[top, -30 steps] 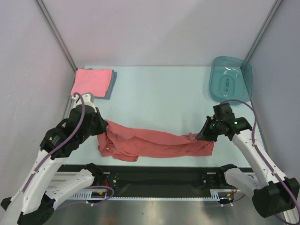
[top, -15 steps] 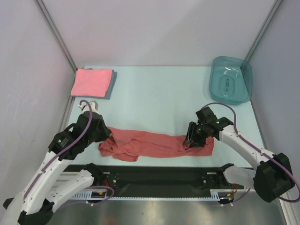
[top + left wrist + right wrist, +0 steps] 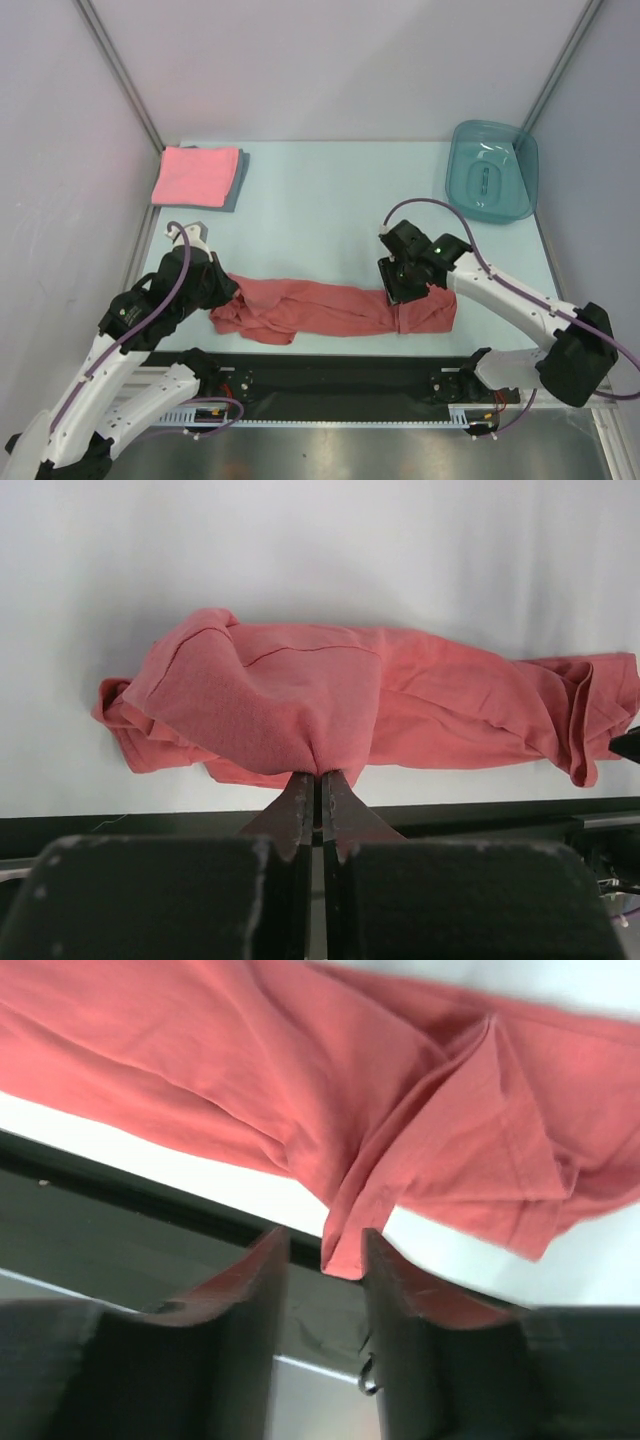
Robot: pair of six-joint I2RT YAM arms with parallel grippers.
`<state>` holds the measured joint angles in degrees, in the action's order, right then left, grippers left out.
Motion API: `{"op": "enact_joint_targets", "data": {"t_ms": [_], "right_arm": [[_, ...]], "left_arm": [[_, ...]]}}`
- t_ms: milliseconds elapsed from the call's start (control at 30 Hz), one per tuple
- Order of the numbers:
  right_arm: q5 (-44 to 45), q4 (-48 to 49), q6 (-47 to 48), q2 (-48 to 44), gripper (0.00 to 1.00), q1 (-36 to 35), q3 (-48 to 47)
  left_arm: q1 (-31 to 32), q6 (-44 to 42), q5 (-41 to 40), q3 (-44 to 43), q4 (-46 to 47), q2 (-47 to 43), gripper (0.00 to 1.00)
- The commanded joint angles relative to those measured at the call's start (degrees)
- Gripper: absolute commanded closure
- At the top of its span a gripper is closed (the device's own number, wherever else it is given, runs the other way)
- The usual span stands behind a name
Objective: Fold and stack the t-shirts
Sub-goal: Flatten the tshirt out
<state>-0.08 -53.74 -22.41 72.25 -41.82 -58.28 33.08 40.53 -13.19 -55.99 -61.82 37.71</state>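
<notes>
Here's the brick-red t-shirt (image 3: 320,308), soft matt cotton, creased and rumpled; the pink t-shirt (image 3: 195,175), same dull cloth. The teal tub (image 3: 492,172) gleams: translucent glossy plastic. The table (image 3: 320,210) looks smooth, low sheen.

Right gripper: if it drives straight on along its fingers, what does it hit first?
The brick-red t-shirt: a hem flap lies below the open fingers of the right gripper, and bunched cloth lies directly ahead. How far ahead is hard to judge.
</notes>
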Motion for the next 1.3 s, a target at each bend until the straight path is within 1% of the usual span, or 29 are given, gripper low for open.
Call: {"op": "enact_joint_targets", "data": {"t_ms": [0, 33, 67, 100, 133, 167, 200, 267, 467, 533, 667, 800, 933, 1033, 1133, 1167, 1233, 1267], "right_arm": [[3.67, -5.84, -3.14, 3.93, 0.62, -2.38, -3.33], [6.73, -9.86, -5.69, 4.91, 0.65, -3.52, -3.24], [8.24, -11.64, -9.45, 5.79, 0.66, -4.4, -3.07], [9.29, -12.61, -10.79, 5.97, 0.64, -5.71, -2.89], [10.96, -13.23, -12.11, 5.54, 0.62, -8.51, -2.8], [11.67, -13.59, -14.82, 5.01, 0.6, -9.67, -2.98], [12.03, -13.59, -15.72, 4.75, 0.53, -10.55, -3.07], [12.38, -14.02, -17.74, 4.83, 0.48, -12.74, -3.59], [15.45, -15.78, -18.89, 10.53, 0.48, -18.02, -3.85], [16.16, -15.26, -18.98, 11.51, 0.5, -18.64, -3.59], [17.39, -13.68, -17.49, 14.49, 0.55, -18.91, -3.15], [21.07, -14.38, -16.79, 17.92, 0.58, -19.35, -5.08], [22.31, -14.29, -15.91, 19.86, 0.6, -20.4, -6.14], [23.45, -14.73, -15.64, 21.26, 0.64, -20.93, -6.84], [23.98, -15.08, -15.38, 21.36, 0.74, -20.93, -7.02], [24.16, -15.17, -15.29, 21.36, 0.81, -21.02, -7.2], [24.77, -15.87, -15.55, 21.27, 0.87, -20.93, -7.37], [24.95, -16.22, -15.73, 20.83, 0.92, -20.93, -7.55]], "left_arm": [[-0.39, 0.34, 1.24, 0.09, 1.79, -0.1, 1.0], [-0.39, 0.25, 1.24, 0.0, 1.97, -0.18, 1.0], [-0.39, 0.25, 1.32, 0.0, 1.97, -0.27, 1.0], [-0.39, 0.16, 1.41, 0.0, 1.97, -0.36, 1.0], [-0.39, 0.16, 1.5, 0.0, 2.06, -0.45, 1.0], [-0.39, 0.16, 1.85, 0.26, 2.14, -0.45, 1.0], [-0.39, 0.16, 1.94, 0.35, 2.32, -0.45, 1.0], [-0.3, 0.07, 2.12, 0.44, 2.5, -0.45, 1.0], [-0.39, 0.07, 2.64, 0.0, 2.5, -0.36, 1.0], [-0.39, 0.07, 2.47, -0.09, 2.06, -0.71, 1.0], [-0.39, 0.16, 2.47, 0.44, 1.97, -1.41, 0.99], [-0.39, 0.16, 2.47, 0.18, 1.79, -1.33, 1.0], [-0.39, 0.25, 2.29, 0.18, 1.62, -1.77, 1.0], [-0.39, 0.34, 2.2, 0.18, 1.62, -1.77, 1.0], [-0.39, 0.42, 2.03, 0.26, 1.62, -1.77, 1.0], [-0.39, 0.42, 1.94, 0.35, 1.62, -1.85, 1.0], [-0.39, 0.51, 1.94, 0.44, 1.71, -1.94, 1.0], [-0.39, 0.6, 1.94, 0.53, 1.88, -1.94, 1.0]]}}
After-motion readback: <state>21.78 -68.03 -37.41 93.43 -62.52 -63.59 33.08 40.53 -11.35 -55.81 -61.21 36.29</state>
